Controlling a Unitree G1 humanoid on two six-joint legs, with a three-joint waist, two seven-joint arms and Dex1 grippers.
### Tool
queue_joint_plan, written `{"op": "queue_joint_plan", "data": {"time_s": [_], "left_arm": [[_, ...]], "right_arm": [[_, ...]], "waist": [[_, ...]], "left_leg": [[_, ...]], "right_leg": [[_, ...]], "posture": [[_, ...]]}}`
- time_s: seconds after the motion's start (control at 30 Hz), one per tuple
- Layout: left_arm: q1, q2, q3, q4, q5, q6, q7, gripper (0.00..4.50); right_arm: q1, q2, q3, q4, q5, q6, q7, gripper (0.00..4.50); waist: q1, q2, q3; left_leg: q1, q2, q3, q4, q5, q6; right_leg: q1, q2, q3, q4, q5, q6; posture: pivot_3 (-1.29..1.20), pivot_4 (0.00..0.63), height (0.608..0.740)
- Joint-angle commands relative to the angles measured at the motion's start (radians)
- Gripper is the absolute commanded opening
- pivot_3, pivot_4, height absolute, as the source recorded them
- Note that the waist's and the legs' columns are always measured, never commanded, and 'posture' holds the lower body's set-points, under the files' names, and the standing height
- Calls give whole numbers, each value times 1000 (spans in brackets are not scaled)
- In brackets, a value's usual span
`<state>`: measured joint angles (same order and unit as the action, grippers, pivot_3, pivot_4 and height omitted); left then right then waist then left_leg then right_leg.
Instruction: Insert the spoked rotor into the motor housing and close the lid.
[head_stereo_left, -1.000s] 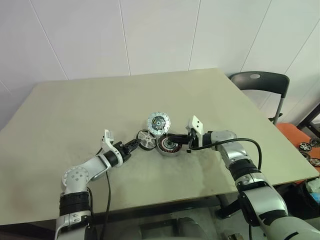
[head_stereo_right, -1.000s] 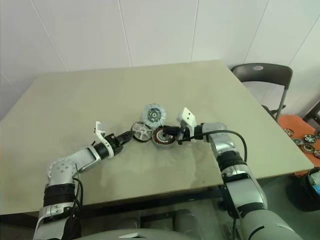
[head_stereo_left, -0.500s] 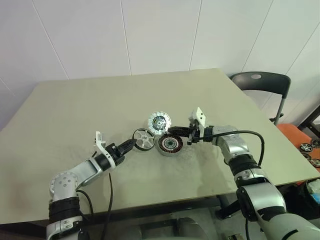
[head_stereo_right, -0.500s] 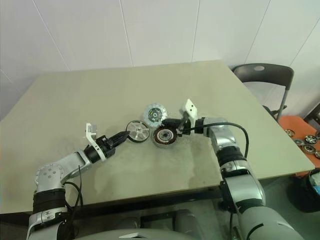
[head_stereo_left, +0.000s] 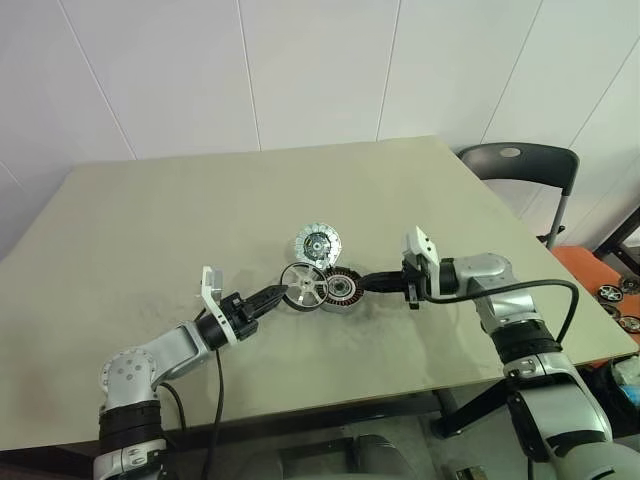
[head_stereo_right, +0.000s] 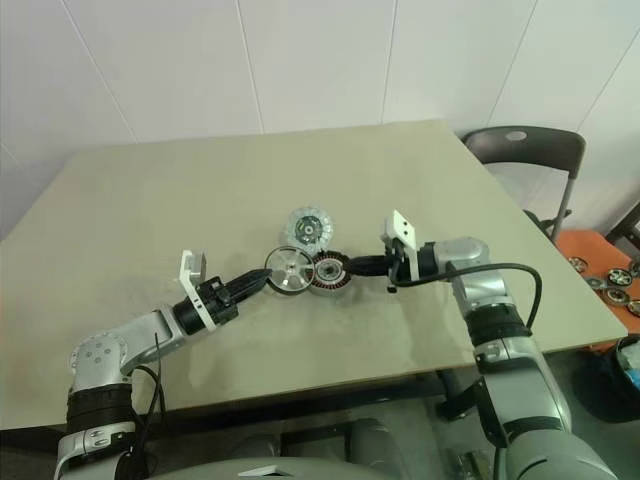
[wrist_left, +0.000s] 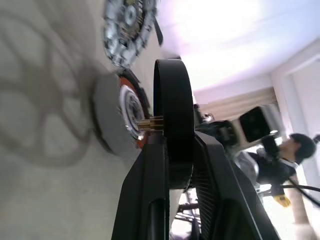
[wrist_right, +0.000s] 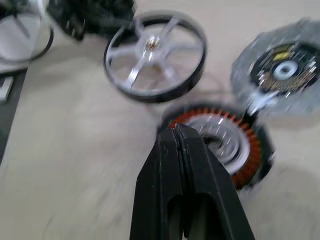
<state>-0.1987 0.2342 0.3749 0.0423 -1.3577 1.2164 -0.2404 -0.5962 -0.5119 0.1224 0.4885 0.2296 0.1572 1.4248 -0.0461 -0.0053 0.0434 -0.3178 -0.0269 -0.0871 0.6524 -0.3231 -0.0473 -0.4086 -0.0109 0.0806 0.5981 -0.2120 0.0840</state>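
left gripper (head_stereo_left: 279, 294) pinching the shiny silver open-spoked rotor (head_stereo_left: 303, 286) by its rim, roughly level, just left of the round grey copper-wound motor housing (head_stereo_left: 341, 289) | right gripper (head_stereo_left: 368, 283) pressed together, empty | rotor's probably stiff, light, slippery: rim grip's best

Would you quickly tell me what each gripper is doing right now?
Left gripper: closed on the rim of the spoked rotor, held roughly level beside the motor housing.
Right gripper: shut, holding nothing.
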Motion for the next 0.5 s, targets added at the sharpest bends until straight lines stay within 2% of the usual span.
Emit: {"op": "queue_joint_plan", "data": {"time_s": [0.03, 0.3, 0.5], "left_arm": [[-48, 4, -5, 6, -18, -10, -21, 404], [-136, -1, -45, 135, 72, -30, -80, 404], [-189, -60, -85, 187, 110, -20, -123, 404]], "right_arm": [[-16, -29, -19, -109, 39, 11, 23, 0], [15, -72, -36, -170, 53, 40, 9, 0], [41, -95, -68, -236, 81, 84, -37, 0]], "waist": [[1, 0, 0], [4, -1, 0], [6, -1, 0]], "left_leg": [[0, 0, 0, 0, 0, 0], [0, -1, 0, 1, 0, 0], [-1, -1, 0, 1, 0, 0]], "right_leg": [[0, 0, 0, 0, 0, 0], [1, 0, 0, -1, -1, -3], [1, -1, 0, -1, 0, -3]], "posture": [[0, 0, 740], [0, 0, 740], [0, 0, 740]]}}
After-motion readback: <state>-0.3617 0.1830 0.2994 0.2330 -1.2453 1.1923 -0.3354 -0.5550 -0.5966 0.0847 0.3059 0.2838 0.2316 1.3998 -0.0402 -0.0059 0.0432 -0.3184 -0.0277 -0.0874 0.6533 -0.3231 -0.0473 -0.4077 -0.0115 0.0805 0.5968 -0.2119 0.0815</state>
